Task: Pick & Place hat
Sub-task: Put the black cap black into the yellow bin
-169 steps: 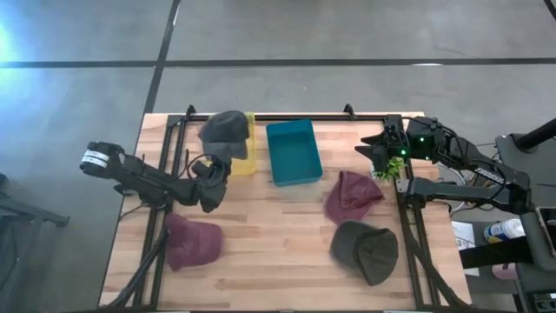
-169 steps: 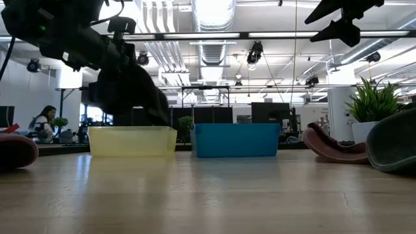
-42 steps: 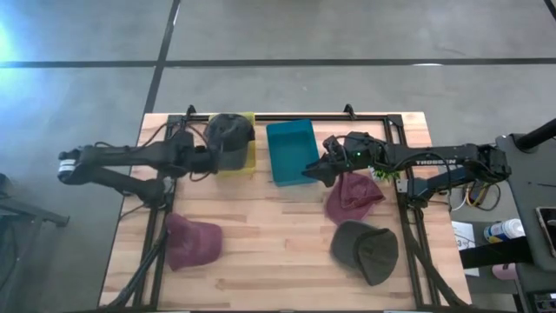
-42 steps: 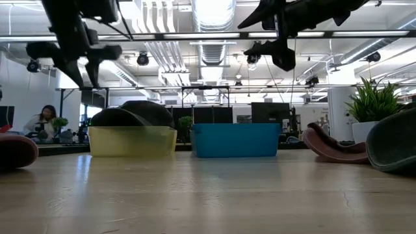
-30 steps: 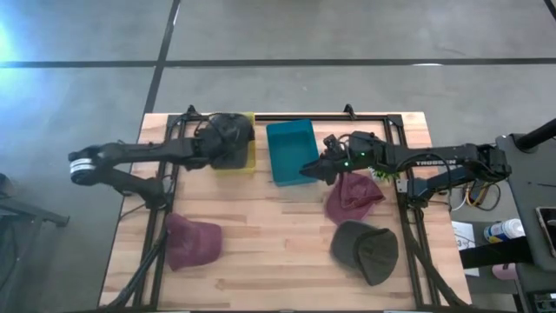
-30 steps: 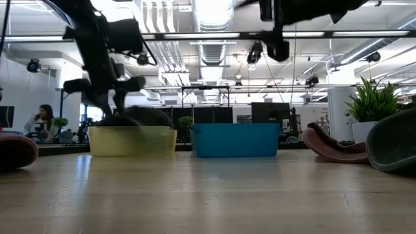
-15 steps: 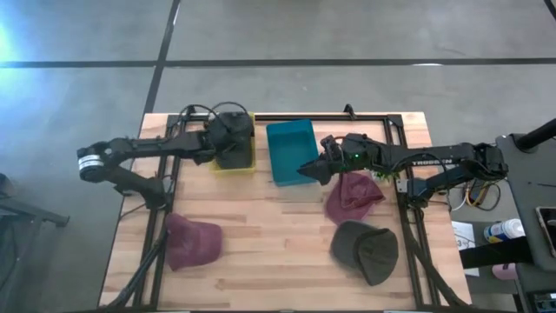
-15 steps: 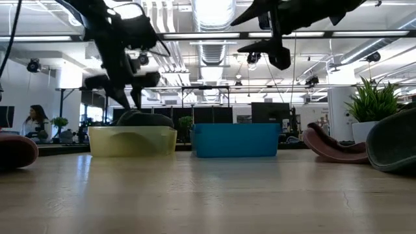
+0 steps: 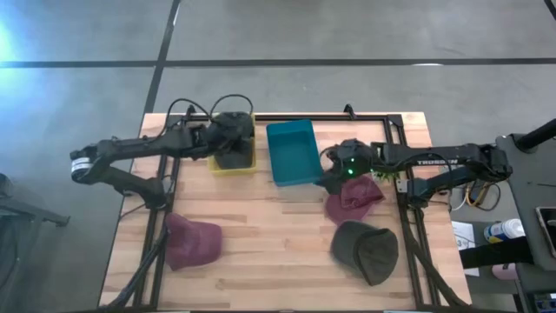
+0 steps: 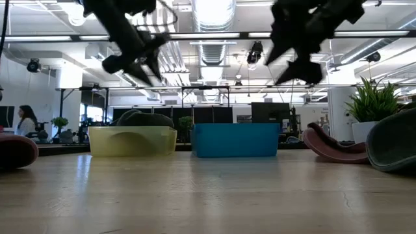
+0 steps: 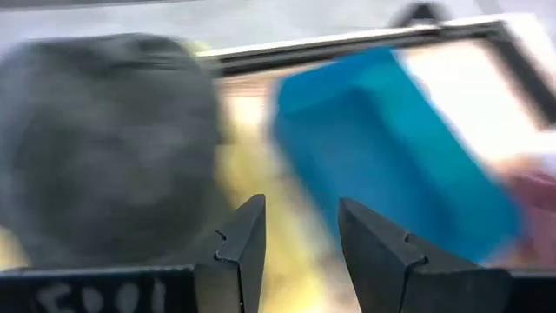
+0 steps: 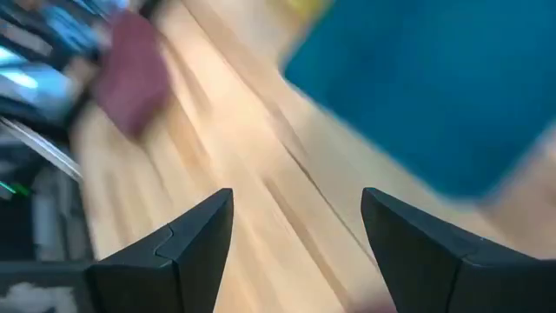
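Observation:
A dark grey hat [image 11: 104,148] lies in the yellow bin [image 10: 132,142] at the far left of the table, with its crown above the rim [image 10: 140,119]. My left gripper [image 11: 300,213] hangs open above that bin [image 9: 234,149], clear of the hat. A maroon hat [image 9: 356,198] lies on the table to the right of the teal bin [image 9: 293,152]. My right gripper [image 9: 332,180] is open in the air at that hat's left edge, beside the teal bin's near right corner. It touches nothing.
A dark green hat [image 9: 365,250] lies near the right front. A second maroon hat [image 9: 191,241] lies at the left front. A small plant [image 10: 374,107] stands at the right edge. Black frame rails run along both sides and the far edge. The middle front is bare wood.
My left gripper shifted a little over the grey hat in the yellow bin and still hangs at the same height above it; the hat stays in the bin. My right gripper shifted from beside the teal bin toward the maroon hat on the right and turned.

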`<action>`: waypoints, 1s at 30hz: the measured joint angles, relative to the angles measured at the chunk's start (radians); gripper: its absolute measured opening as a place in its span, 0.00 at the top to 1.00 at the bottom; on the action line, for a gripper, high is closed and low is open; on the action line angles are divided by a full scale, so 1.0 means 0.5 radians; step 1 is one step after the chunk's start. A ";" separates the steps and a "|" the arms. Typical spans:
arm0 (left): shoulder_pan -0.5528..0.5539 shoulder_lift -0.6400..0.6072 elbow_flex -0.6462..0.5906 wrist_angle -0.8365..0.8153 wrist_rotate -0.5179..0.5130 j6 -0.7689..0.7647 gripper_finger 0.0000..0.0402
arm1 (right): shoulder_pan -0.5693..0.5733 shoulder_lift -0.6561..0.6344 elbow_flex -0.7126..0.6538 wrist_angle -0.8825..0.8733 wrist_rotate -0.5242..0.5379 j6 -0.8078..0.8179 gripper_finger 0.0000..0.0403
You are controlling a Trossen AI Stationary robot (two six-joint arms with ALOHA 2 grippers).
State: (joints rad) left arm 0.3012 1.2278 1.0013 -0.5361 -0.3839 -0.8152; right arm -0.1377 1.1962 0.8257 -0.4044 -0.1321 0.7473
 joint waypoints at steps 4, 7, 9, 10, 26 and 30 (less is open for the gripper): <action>-0.126 0.006 -0.004 0.220 0.268 0.024 0.66 | 0.143 -0.041 0.000 -0.439 -0.068 -0.015 0.38; -0.214 0.016 -0.015 0.322 0.393 0.025 0.66 | 0.310 -0.049 -0.002 -0.709 -0.152 -0.043 0.38; -0.269 0.030 -0.015 0.372 0.401 0.025 0.66 | 0.438 -0.050 -0.003 -0.840 -0.159 -0.044 0.38; -0.289 0.031 -0.015 0.368 0.402 0.024 0.66 | 0.499 -0.045 -0.009 -0.872 -0.158 -0.047 0.38; -0.791 0.146 -0.016 0.684 0.218 -0.193 0.66 | 0.774 -0.002 -0.306 -0.760 -0.184 0.017 0.38; -0.935 0.194 -0.016 0.712 0.135 -0.296 0.66 | 0.778 0.006 -0.354 -0.532 -0.230 0.033 0.38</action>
State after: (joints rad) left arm -0.1663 1.3246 0.9930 -0.1803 -0.3165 -0.9633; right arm 0.2516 1.1990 0.6488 -0.6705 -0.2470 0.7636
